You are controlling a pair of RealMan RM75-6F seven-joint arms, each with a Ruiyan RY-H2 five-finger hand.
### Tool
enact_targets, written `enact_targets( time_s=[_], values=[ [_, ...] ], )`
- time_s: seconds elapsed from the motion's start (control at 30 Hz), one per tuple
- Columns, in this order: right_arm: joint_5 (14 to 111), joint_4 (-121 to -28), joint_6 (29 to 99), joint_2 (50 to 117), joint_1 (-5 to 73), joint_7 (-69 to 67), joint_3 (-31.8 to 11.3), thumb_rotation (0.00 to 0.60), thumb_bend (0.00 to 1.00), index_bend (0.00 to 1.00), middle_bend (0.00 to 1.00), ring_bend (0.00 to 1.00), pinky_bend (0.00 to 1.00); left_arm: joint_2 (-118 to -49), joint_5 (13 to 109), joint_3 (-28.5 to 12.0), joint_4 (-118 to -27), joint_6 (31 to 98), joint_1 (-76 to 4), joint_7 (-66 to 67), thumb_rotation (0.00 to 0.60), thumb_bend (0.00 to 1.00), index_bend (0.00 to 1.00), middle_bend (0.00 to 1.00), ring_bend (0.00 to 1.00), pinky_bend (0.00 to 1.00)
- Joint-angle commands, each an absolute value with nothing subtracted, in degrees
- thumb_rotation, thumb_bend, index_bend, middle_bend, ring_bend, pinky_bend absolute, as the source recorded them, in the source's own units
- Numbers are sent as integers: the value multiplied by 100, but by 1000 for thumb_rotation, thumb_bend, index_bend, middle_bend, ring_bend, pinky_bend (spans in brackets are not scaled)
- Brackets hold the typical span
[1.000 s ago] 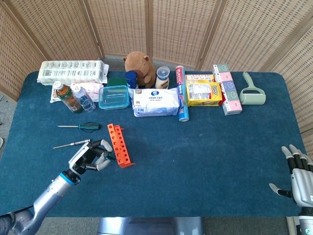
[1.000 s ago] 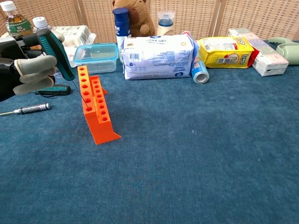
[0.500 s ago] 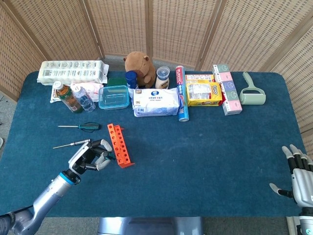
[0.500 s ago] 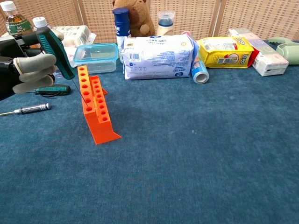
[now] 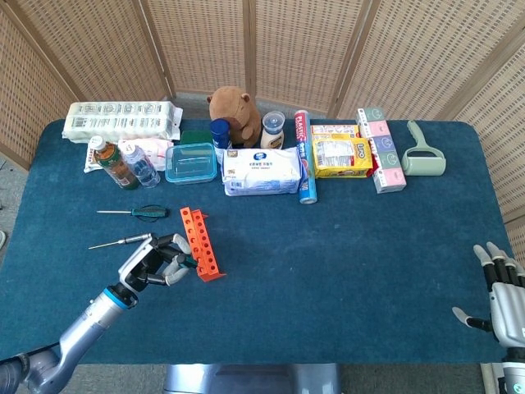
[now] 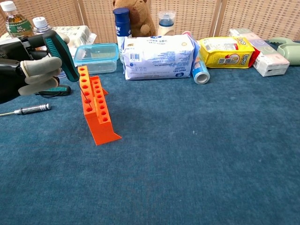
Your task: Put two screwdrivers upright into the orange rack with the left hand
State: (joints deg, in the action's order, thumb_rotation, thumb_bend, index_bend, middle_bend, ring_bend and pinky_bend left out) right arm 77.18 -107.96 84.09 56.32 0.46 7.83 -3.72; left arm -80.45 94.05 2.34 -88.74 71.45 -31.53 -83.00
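— While the left hand (image 6: 28, 70) hangs at the table's left edge, what is it gripping?

— A teal-handled screwdriver (image 6: 62, 56), pinched between thumb and pale fingertips (image 6: 40, 65). The handle leans toward the rack, with its top tilted back over the hand, and the thin shaft runs down toward the near end of the orange rack (image 6: 96, 110). Whether the tip sits inside a hole, I cannot tell.

— And what lies behind the hand?

— Just beyond it, a second screwdriver (image 5: 139, 212) with a dark green handle lies flat on the blue table (image 5: 344, 263). Right beside the hand, on its outer side, lies a silver-handled screwdriver (image 6: 26, 109), also flat.

— Where is the rack relative to the hand?

— Immediately to the hand's inner side, standing upright on the cloth, its two rows of holes showing no tools standing free in them.

— Farther back?

— Two bottles (image 5: 123, 164) and a clear lidded box (image 5: 191, 162) stand well beyond the hand, then a plush capybara (image 5: 234, 107), a white wipes pack (image 5: 262, 172) and a yellow packet (image 5: 340, 156).

— And the right hand?

— The right hand (image 5: 502, 300) is far across the table from the left one, at the near right corner, fingers spread apart and pointing forward, holding nothing.
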Motion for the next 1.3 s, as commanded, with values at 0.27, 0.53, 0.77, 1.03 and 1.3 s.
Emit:
enact_targets(
  time_s=[0.27,0.53,0.77,1.03,1.3],
  values=[
    [7723,-10794,8407,5623,44,768,-370,599,0,22,0,0,7,-8091,9341,223,-8807,7096,-3148,-8251,600,542,535,836,871,950],
    [7730,-10797,8416,5617,39,753,-371,600,0,22,0,0,9,-8130,9300,216,-8785,7043,-3147,-8093,600,554,535,836,871,951],
    [7733,-10798,8420,5612,37,741,-373,600,0,22,0,0,9,-8171,9233,192,-8775,7008,-3132,-7999,600,553,535,836,871,950],
    [7738,-10801,8420,5605,34,731,-371,600,0,22,0,0,9,-8248,9153,181,-8682,6901,-3131,-7910,600,553,535,836,871,950],
    [7725,-10801,8412,5606,37,730,-374,600,0,22,0,0,10,-8295,9146,186,-8635,6837,-3133,-7847,600,554,536,836,871,950]
  ],
)
